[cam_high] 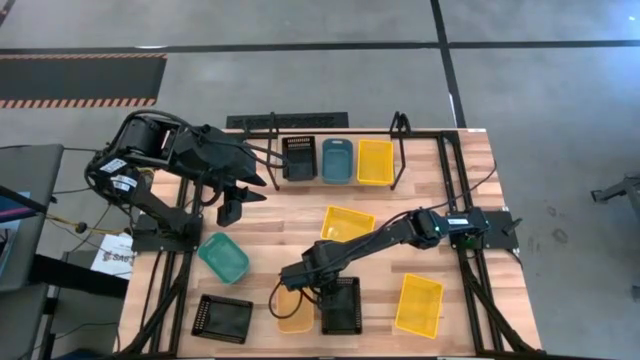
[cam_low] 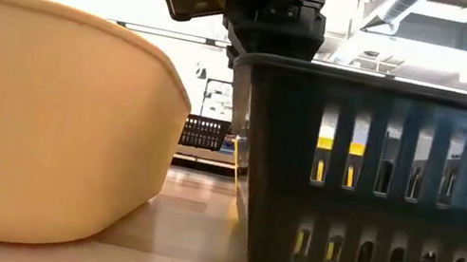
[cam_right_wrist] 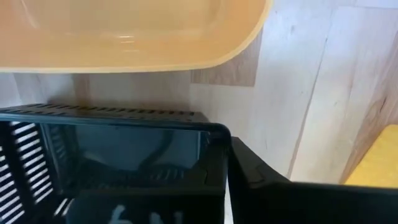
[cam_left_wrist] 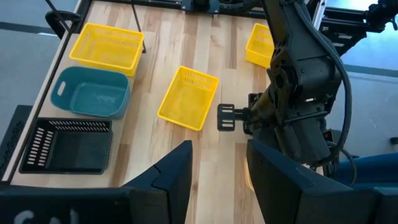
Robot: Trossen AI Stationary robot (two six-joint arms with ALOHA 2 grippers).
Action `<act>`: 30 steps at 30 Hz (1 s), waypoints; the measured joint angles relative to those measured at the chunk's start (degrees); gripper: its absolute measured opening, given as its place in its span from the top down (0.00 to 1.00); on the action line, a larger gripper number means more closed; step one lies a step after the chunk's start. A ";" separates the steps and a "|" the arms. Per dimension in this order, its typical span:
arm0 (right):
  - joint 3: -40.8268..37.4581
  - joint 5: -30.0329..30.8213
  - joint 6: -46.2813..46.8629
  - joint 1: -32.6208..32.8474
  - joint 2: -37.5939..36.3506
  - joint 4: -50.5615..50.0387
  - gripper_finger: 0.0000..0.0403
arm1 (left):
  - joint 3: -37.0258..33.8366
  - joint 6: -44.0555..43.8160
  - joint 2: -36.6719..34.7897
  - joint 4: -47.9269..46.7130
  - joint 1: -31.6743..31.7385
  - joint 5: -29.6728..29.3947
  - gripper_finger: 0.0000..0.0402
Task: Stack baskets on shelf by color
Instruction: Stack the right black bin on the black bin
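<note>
While seemingly gripping it, right end effector [cam_high: 322, 287] meets black basket [cam_high: 341, 305].

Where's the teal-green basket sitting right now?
High view: the teal-green basket lies on the table's left side, beyond a black basket, near the left arm's base.

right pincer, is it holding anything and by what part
The right pincer is down at the near-edge black basket, its fingers astride the basket's rim at a corner beside the orange basket. A closed grip can be seen. The left pincer holds nothing.
</note>
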 joint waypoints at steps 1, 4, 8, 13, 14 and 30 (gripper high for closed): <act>0.00 0.01 -0.24 0.12 -0.11 -0.27 0.98 | 0.00 -0.02 0.00 0.00 0.00 0.00 0.65; -0.07 0.76 0.01 0.59 -1.85 -2.91 0.99 | 0.00 -0.02 -0.02 0.02 0.00 0.00 0.65; -0.09 7.13 3.92 1.31 -9.17 -8.16 0.99 | 0.00 -0.04 -0.02 0.02 0.00 0.00 0.65; -0.06 19.30 13.69 1.37 -23.19 -9.34 1.00 | 0.00 -0.54 -0.02 0.17 0.00 -1.35 0.65; 0.07 22.65 15.88 1.52 -26.14 -9.30 1.00 | 0.00 -0.98 -0.02 0.18 0.01 -2.10 0.65; 0.00 60.18 18.72 6.49 -48.23 -7.96 1.00 | -0.17 1.54 5.71 4.46 1.32 -13.07 0.65</act>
